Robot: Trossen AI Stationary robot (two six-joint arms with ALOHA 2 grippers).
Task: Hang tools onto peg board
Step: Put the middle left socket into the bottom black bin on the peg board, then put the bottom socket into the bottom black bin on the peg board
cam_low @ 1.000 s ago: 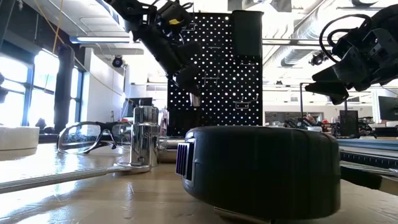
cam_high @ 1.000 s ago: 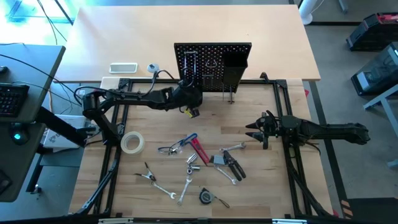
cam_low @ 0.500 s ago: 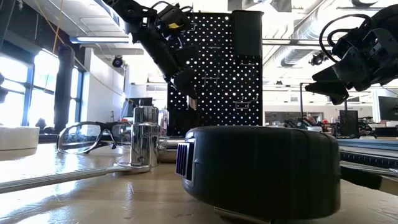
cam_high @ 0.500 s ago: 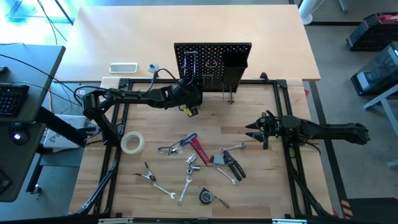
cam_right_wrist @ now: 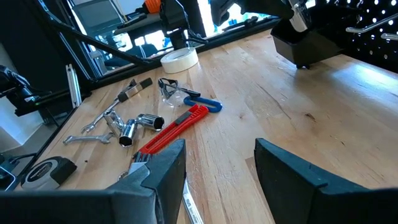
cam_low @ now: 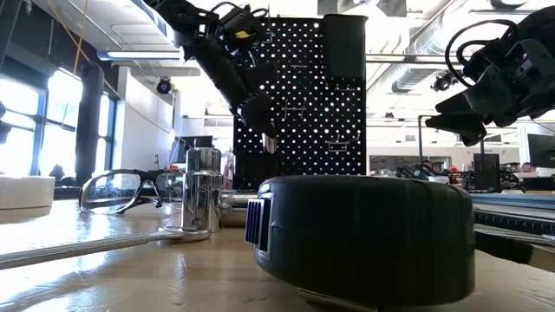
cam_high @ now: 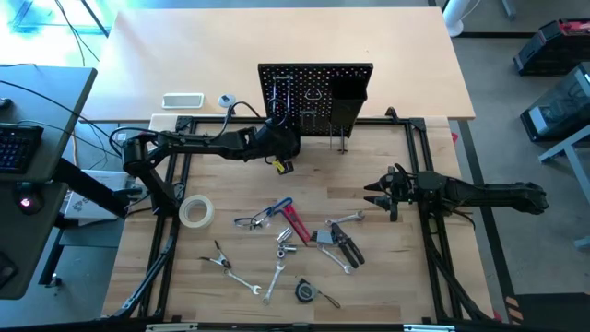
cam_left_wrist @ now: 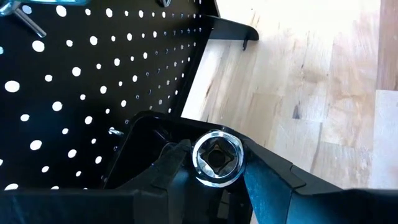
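Observation:
The black peg board [cam_high: 315, 88] stands upright at the table's far side, with a black bin [cam_high: 348, 97] on its face. My left gripper [cam_high: 277, 140] is close in front of the board's left part, above the table, shut on a silver socket [cam_left_wrist: 217, 158]. It also shows in the low view [cam_low: 258, 113]. My right gripper [cam_high: 373, 192] is open and empty at the table's right, above the wood. The other tools lie on the table: a tape roll [cam_high: 195, 211], glasses [cam_high: 251, 220], a red-handled tool [cam_high: 295, 224], pliers [cam_high: 343, 242] and wrenches [cam_high: 274, 281]. My left gripper pinches the socket's round side wall [cam_left_wrist: 198, 167] between its two fingers. The socket's square opening [cam_left_wrist: 217, 158] faces the wrist camera. The socket is lifted clear of the table, close to the peg board's holed face [cam_left_wrist: 93, 74].
A tape measure [cam_high: 303, 291] and three more sockets [cam_high: 284, 243] lie near the front. A white tray [cam_high: 182, 100] sits on the far tabletop, left of the board. Metal hooks [cam_high: 313, 94] stick out of the board's face. Bare wood lies between the board and the tools.
My left gripper has barely moved with the socket, then kept still.

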